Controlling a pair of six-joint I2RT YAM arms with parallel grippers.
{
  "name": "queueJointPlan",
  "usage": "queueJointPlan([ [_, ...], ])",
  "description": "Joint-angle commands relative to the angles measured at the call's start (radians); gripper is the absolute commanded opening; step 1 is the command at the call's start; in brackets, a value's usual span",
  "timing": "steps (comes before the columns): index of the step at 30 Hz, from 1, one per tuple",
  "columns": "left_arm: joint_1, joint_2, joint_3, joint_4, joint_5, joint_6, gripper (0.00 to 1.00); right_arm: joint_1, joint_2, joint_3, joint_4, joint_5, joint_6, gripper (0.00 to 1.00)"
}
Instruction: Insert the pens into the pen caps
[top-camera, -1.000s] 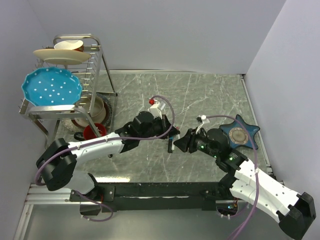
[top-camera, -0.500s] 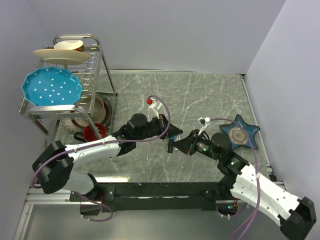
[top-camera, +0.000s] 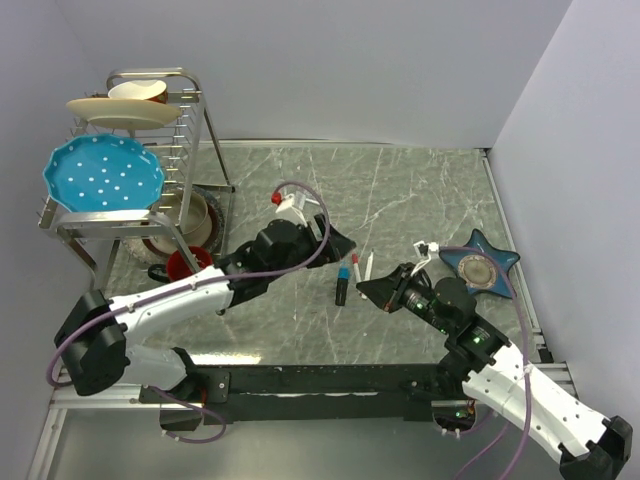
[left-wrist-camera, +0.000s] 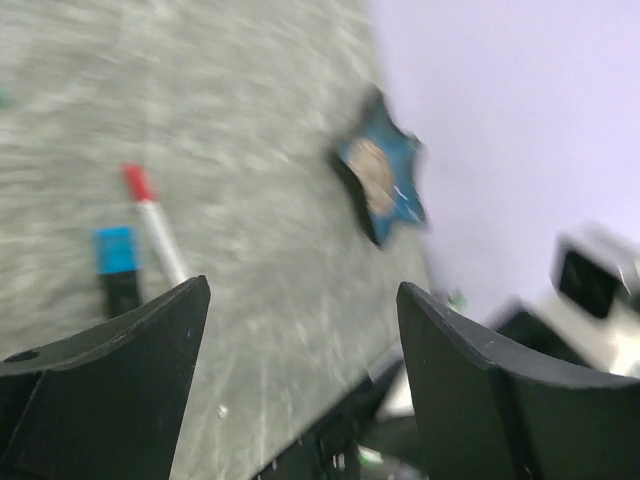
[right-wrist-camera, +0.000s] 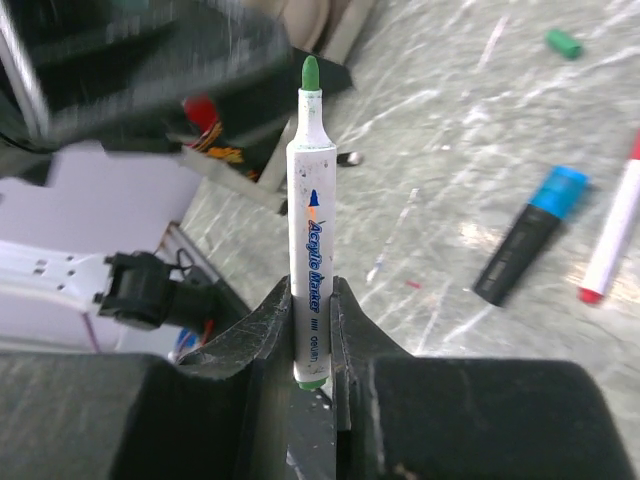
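My right gripper (right-wrist-camera: 312, 330) is shut on a white-barrelled pen (right-wrist-camera: 310, 200) with a green tip, which stands upright between the jaws. On the marble table lie a thicker black pen with a blue end (right-wrist-camera: 530, 235) and a white pen with a red end (right-wrist-camera: 612, 235). A small green pen cap (right-wrist-camera: 563, 42) lies farther off. My left gripper (left-wrist-camera: 300, 380) is open and empty, above the table with the red-ended pen (left-wrist-camera: 150, 215) and black pen (left-wrist-camera: 118, 270) off to its right. From above, the left gripper (top-camera: 338, 243) sits left of both pens (top-camera: 342, 285) and the right gripper (top-camera: 372, 290) right of them.
A blue star-shaped dish (top-camera: 480, 268) rests at the right, close behind the right arm. A metal dish rack (top-camera: 190, 150) with a blue plate (top-camera: 103, 175) and other crockery stands at the left, with a red bowl (top-camera: 188, 263) under it.
The two grippers were together at the table's middle. The left one has opened and drawn back to the left, and the right one has closed on the green-tipped pen.
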Motion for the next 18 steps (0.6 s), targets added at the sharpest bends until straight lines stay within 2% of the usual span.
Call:
queueJointPlan([
  [1,0.002,0.059,0.172,-0.352,-0.301,-0.085,0.79,-0.001,-0.062,0.041,-0.065,0.087,-0.031,0.00],
  [3,0.002,0.114,0.238,-0.362,-0.300,-0.026,0.77,-0.001,-0.091,0.042,-0.085,0.100,-0.050,0.00],
  [4,0.003,0.131,0.257,-0.355,-0.263,0.091,0.78,-0.003,-0.100,0.047,-0.106,0.105,-0.056,0.00],
  [6,0.002,0.183,0.315,-0.346,-0.218,0.218,0.76,-0.001,-0.134,0.056,-0.135,0.116,-0.080,0.00],
  [7,0.002,0.197,0.335,-0.351,-0.185,0.353,0.75,-0.003,-0.146,0.065,-0.164,0.120,-0.089,0.00],
  [9,0.002,0.243,0.384,-0.369,-0.157,0.480,0.76,-0.001,-0.192,0.073,-0.195,0.127,-0.106,0.00],
  [12,0.006,0.313,0.459,-0.438,-0.207,0.728,0.75,-0.001,-0.268,0.079,-0.241,0.121,-0.120,0.00],
  [13,0.011,0.330,0.473,-0.449,-0.210,0.772,0.75,-0.001,-0.287,0.079,-0.258,0.110,-0.125,0.00],
  [18,0.062,0.399,0.533,-0.464,-0.051,0.965,0.74,-0.001,-0.387,0.100,-0.327,0.124,-0.145,0.00],
])
